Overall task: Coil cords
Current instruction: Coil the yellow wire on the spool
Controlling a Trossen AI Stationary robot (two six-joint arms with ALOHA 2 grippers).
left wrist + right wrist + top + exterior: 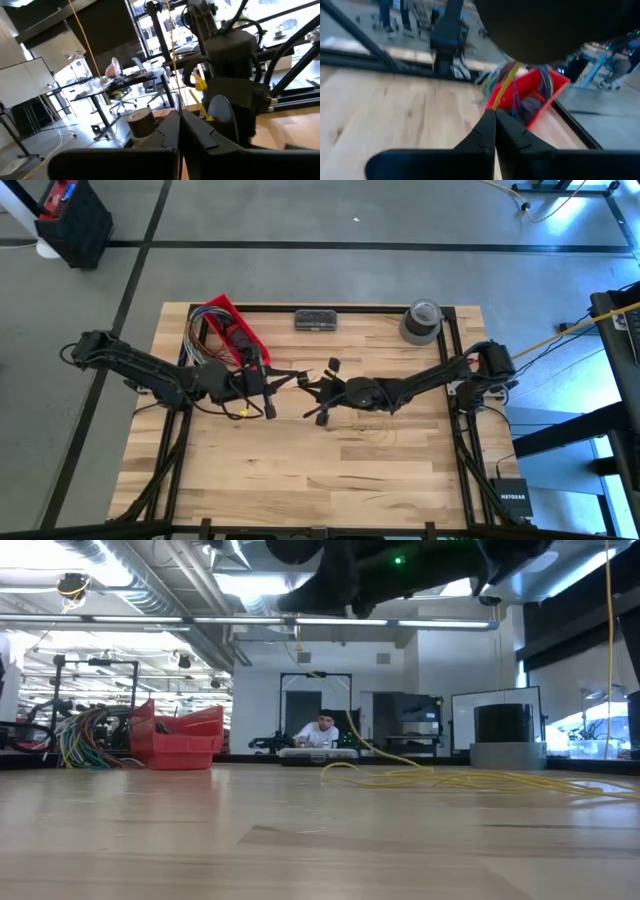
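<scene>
The thin pale yellow cord lies in loose loops on the wood right of centre (372,427), and it shows as a low yellow tangle in the low view (470,780). One strand rises off the table (352,732) toward the arms overhead. My left gripper (294,372) and my right gripper (309,385) meet tip to tip over the table's middle, both raised and both shut on the cord. My left gripper pinches the cord (174,102) between its two fingertips, coming level from the table's left. The cord runs on from the tips as a thin straight line toward the right arm. It is clear of the table there. My right gripper pinches the cord (500,97) between its two fingertips, coming level from the table's right. A short straight stretch runs from the tips to the left arm's dark body close in front. The rest of the cord trails down to the loops on the table.
A red bin (232,328) with a bundle of multicoloured wires (198,338) stands at the far left. A dark flat case (316,319) and a grey tape roll (422,320) sit at the far edge. Bare wood lies toward the near edge (300,480). A person shows far behind (322,728).
</scene>
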